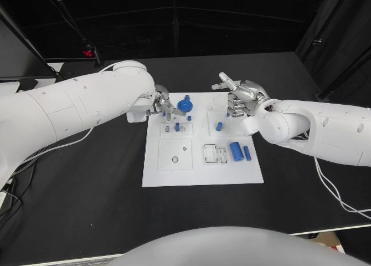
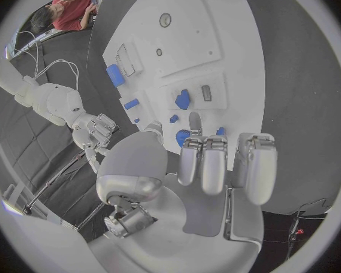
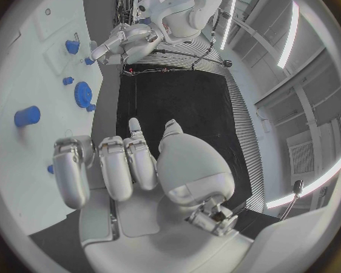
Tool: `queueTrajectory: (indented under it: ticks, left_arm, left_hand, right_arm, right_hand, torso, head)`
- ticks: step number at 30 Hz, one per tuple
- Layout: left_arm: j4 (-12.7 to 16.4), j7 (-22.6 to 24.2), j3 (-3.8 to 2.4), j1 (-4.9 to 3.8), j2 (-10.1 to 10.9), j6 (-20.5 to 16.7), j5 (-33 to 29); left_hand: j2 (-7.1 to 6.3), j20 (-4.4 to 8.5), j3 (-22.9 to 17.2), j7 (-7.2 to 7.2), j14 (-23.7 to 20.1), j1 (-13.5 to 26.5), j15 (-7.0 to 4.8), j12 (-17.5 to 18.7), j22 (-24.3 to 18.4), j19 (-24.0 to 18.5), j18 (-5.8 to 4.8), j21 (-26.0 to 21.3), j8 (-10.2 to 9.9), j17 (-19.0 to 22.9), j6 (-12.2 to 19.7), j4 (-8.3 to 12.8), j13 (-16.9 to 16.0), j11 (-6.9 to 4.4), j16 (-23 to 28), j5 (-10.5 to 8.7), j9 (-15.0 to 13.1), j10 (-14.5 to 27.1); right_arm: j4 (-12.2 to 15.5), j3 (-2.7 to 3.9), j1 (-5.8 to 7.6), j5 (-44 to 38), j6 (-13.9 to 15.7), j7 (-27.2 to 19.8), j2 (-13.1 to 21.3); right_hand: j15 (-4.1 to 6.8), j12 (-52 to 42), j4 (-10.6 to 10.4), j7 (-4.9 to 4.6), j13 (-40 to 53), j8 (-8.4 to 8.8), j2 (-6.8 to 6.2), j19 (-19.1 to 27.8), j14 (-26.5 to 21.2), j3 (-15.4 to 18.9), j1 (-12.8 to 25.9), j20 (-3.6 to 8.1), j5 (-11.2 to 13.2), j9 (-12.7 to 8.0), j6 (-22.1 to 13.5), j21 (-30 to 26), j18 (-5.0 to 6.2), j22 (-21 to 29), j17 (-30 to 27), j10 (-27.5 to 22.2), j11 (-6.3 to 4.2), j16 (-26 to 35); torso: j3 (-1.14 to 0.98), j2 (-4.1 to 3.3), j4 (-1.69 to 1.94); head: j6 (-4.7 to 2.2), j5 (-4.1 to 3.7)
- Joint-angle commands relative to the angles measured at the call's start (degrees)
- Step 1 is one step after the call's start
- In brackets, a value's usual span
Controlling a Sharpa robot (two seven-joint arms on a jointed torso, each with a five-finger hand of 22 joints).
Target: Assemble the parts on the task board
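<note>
The white task board [image 1: 203, 172] lies mid-table, also seen in the left wrist view [image 2: 209, 36] and the right wrist view [image 3: 27, 60]. A round blue part [image 1: 185, 105] stands at its far edge [image 3: 82, 94]. My left hand [image 1: 162, 105] hovers just left of that part, fingers [image 2: 204, 164] curled in, nothing in them. My right hand [image 1: 243, 98] hangs over the board's far right corner with most fingers [image 3: 113, 164] curled, one pointing away, holding nothing. A blue cylinder [image 1: 236, 151] and a blue bar [image 1: 247, 153] lie at the near right. Small blue pegs [image 1: 219, 126] stand mid-board.
White inset plates [image 1: 175, 153] with holes sit on the board's near left, and a framed slot [image 1: 210, 153] lies beside the cylinder. Black table [image 1: 89, 188] surrounds the board. A cable [image 1: 333, 188] trails off to the right.
</note>
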State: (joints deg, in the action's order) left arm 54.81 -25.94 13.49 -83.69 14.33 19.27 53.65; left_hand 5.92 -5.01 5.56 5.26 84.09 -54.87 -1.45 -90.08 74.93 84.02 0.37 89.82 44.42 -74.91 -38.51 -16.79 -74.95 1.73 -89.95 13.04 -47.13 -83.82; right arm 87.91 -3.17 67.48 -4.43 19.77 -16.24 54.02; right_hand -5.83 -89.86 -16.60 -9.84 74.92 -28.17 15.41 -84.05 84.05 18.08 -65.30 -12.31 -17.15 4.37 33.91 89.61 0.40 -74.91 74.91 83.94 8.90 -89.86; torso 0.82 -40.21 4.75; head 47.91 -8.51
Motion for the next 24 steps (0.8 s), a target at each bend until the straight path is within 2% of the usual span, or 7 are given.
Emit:
queueTrajectory:
  ticks: [1,6,12,20,24]
  left_arm:
    - [-1.7,0.8,-0.04,-0.22,-0.77,7.49,0.61]
    - [-3.55,0.87,-0.05,-0.28,-1.85,9.74,0.61]
    - [-5.18,0.63,-0.05,-0.27,-2.94,11.13,0.61]
    - [-6.36,1.27,-0.05,-0.09,-3.91,10.93,0.61]
    - [-6.5,1.12,-0.05,0.01,-4.12,10.27,0.61]
  left_hand:
    - [0.13,-0.17,0.55,-0.32,5.91,-1.31,-0.19,0.08,15.07,5.98,-0.37,0.18,-0.26,-15.09,-0.23,0.09,-15.05,-0.17,-0.05,1.75,-0.12,-6.18]
    - [0.41,-0.08,0.72,-0.45,5.91,-2.47,-0.29,0.08,15.07,5.98,-0.37,0.18,-0.58,-15.09,-0.53,0.12,-15.05,-0.29,-0.05,2.84,-0.18,-6.18]
    - [0.83,-0.01,0.67,-0.56,5.91,-3.52,-0.37,0.08,15.07,5.98,-0.37,0.18,-0.9,-15.09,-0.77,0.13,-15.05,-0.39,-0.05,3.57,-0.17,-6.18]
    - [1.16,0.04,0.6,-0.6,5.91,-4.26,-0.42,0.08,15.07,5.98,-0.37,0.18,-1.34,-15.09,-0.75,0.1,-15.05,-0.44,-0.05,3.94,-0.06,-6.18]
    - [1.76,0.07,0.44,-0.59,5.91,-4.76,-0.43,0.08,15.07,5.98,-0.37,0.18,-1.8,-15.09,-0.68,0.05,-15.05,-0.46,-0.05,4.09,0.08,-6.18]
  right_arm:
    - [0.02,0.03,0.07,0.04,-0.12,-0.09,-0.18]
    - [0.01,0.03,0.07,0.04,-0.08,-0.14,-0.27]
    - [0.04,0.03,0.07,0.04,-0.05,-0.29,-0.42]
    - [0.08,0.03,0.07,0.04,-0.02,-0.43,-0.58]
    - [0.16,0.03,0.07,0.04,-0.02,-0.45,-0.61]
  right_hand:
    - [0.16,-0.14,-0.12,-3.29,15.08,-0.27,0.4,-5.19,5.95,-0.2,-0.01,0.36,-0.25,-0.08,-0.56,-0.2,-0.15,-14.72,15.09,6.06,0.05,-0.14]
    - [0.16,-0.14,-0.12,-3.29,15.08,-0.27,0.4,-5.19,5.95,-0.2,-0.01,0.36,-0.25,-0.08,-0.56,-0.2,-0.15,-14.72,15.09,6.06,0.05,-0.14]
    - [0.16,-0.14,-0.12,-3.29,15.08,-0.27,0.4,-5.19,5.95,-0.2,-0.01,0.36,-0.25,-0.08,-0.56,-0.2,-0.15,-14.72,15.09,6.06,0.05,-0.14]
    - [0.15,-0.14,-0.12,-3.29,15.08,-0.31,0.47,-5.15,5.95,-0.21,-0.02,0.35,-0.25,-0.08,-0.59,-0.23,-0.14,-14.7,15.09,6.06,0.05,-0.14]
    - [0.15,-0.14,-0.12,-3.29,15.08,-0.31,0.47,-5.15,5.95,-0.21,-0.02,0.35,-0.25,-0.08,-0.59,-0.23,-0.14,-14.7,15.09,6.06,0.05,-0.14]
  torso:
    - [0.06,-0.07,-0.05]
    - [-0.01,-0.02,0.05]
    - [0.03,0.0,-0.05]
    - [0.03,-0.01,0.01]
    - [0.02,-0.02,-0.01]
  head:
    - [-0.09,0.01]
    - [-0.05,0.07]
    - [-0.47,0.45]
    - [-1.2,1.02]
    - [-1.49,1.25]
